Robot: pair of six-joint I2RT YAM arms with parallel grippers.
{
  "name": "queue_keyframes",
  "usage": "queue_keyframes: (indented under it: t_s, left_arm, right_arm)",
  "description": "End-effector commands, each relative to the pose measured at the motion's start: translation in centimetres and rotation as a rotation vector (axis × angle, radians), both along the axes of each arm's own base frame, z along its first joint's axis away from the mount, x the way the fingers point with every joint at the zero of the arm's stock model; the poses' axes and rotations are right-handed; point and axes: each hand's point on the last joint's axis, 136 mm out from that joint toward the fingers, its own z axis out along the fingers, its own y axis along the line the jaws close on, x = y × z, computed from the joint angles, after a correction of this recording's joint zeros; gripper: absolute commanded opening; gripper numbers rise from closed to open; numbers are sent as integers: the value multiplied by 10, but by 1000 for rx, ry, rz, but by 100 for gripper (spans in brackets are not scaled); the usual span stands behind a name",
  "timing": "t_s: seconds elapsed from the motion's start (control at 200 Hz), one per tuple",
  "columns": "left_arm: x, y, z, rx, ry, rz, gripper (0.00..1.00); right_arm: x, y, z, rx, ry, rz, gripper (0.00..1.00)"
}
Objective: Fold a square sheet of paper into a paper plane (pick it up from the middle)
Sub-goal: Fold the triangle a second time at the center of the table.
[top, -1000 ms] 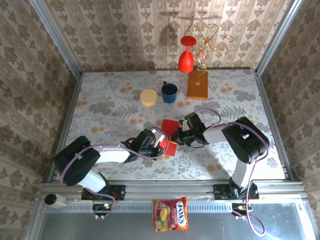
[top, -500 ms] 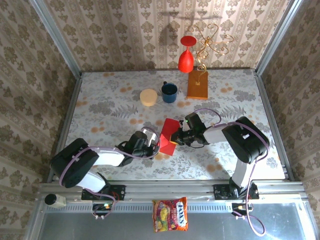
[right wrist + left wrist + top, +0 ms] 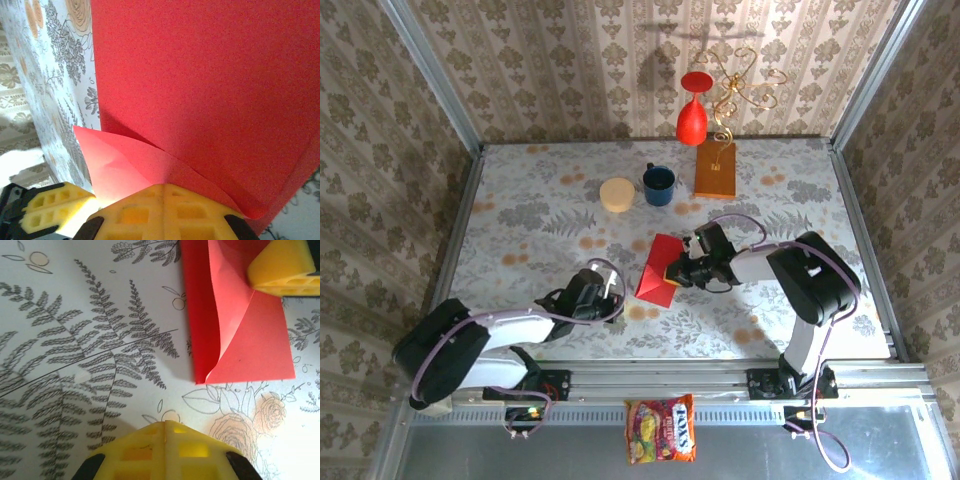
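The square sheet of paper (image 3: 658, 270) is bright red and lies folded on the flowered table (image 3: 540, 215) near the middle front, one flap lifted a little. My right gripper (image 3: 674, 270) is shut, its yellow tips resting on the sheet's right part with no paper seen between them (image 3: 162, 187). In the right wrist view the red sheet (image 3: 200, 85) lies right in front of the fingers. My left gripper (image 3: 617, 290) is shut and empty, a short way left of the sheet. From the left wrist, the sheet (image 3: 235, 330) lies ahead of my shut left gripper (image 3: 165, 427).
At the back stand a red goblet-shaped vase (image 3: 692, 118), a gold wire ornament (image 3: 740, 85) on an orange-brown block (image 3: 715, 170), a blue mug (image 3: 658, 185) and a cream round lid (image 3: 616, 194). A sweets bag (image 3: 662, 428) lies below the table's front rail.
My left gripper has drawn back to the left, off the red sheet. The sheet now lies as a folded shape under the right gripper, which has hardly moved.
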Motion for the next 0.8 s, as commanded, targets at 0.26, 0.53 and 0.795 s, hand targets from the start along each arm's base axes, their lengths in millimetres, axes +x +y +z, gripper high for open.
queue_keyframes:
  t_s: [0.26, 0.53, 0.795]
  left_arm:
    - [3, -63, 42, 38, -78, -236, 0]
    - [3, -89, 19, 93, -64, -326, 0]
    - [11, -68, -16, 142, -25, -252, 0]
  right_arm:
    - [-31, -42, -52, -252, 125, 114, 0]
    - [-34, -44, -50, -260, 122, 134, 0]
    - [-34, -41, -46, -241, 120, 137, 0]
